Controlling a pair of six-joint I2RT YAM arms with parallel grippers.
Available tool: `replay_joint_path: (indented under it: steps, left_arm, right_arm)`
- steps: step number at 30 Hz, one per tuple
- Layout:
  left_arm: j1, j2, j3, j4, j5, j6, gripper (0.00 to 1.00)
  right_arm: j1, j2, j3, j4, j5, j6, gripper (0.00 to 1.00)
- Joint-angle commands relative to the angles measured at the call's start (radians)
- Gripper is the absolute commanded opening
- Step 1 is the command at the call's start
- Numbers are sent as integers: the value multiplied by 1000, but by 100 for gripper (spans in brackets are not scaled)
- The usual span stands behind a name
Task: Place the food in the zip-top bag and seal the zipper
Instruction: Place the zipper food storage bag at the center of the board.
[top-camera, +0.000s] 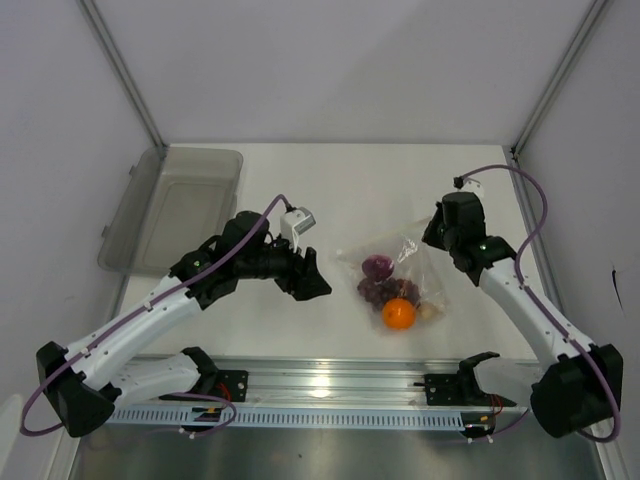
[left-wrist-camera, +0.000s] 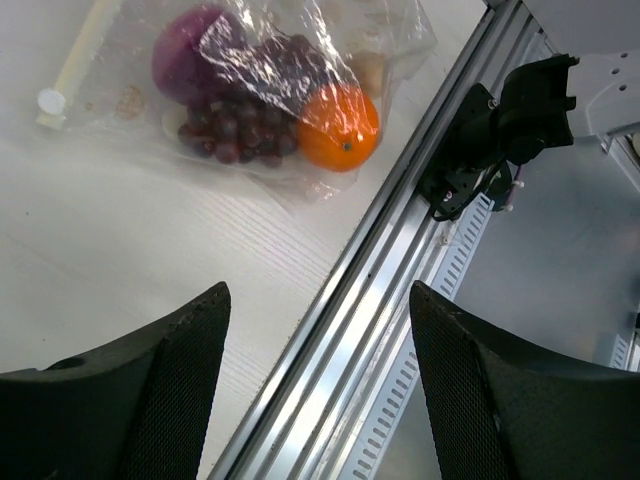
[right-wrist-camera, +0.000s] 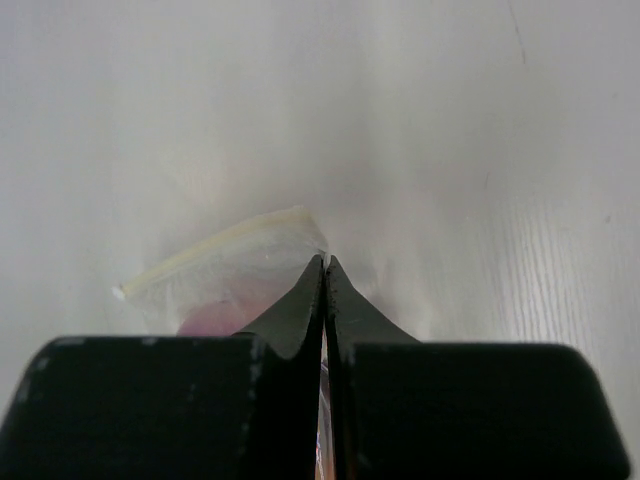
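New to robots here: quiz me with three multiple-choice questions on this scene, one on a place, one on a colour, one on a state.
1. The grey translucent plastic tub sits: A) far left B) between the arms C) on the bag.
2. The round fruit in the clear crinkly plastic zip-top bag is: A) green B) orange C) blue.
3. The left claw is: A) gripping the bag B) holding a fruit C) open, empty.
A: it lies far left, apart from everything.
B: orange shows through the plastic.
C: its jaws stand apart, nothing between.
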Motion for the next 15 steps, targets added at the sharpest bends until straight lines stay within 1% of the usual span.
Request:
replay_joint_path:
  steps: [1, 6, 8, 11, 15]
  left_arm:
    - [7, -37, -13, 50, 36, -35, 74]
    - [6, -66, -39, 53, 45, -49, 75]
    - [7, -75, -54, 62, 58, -58, 75]
    - [7, -83, -66, 70, 64, -63, 75]
    - [7, -98, -82, 72, 61, -68, 76]
  right_arm:
    - [-26, 86, 83, 113, 102, -55, 0]
    - [-84, 250, 172, 145, 119, -88, 0]
    - [-142, 303, 199, 167, 71, -81, 0]
    - [-170, 350, 219, 184, 37, -81, 0]
    - [-181, 422, 282, 158, 13, -101, 0]
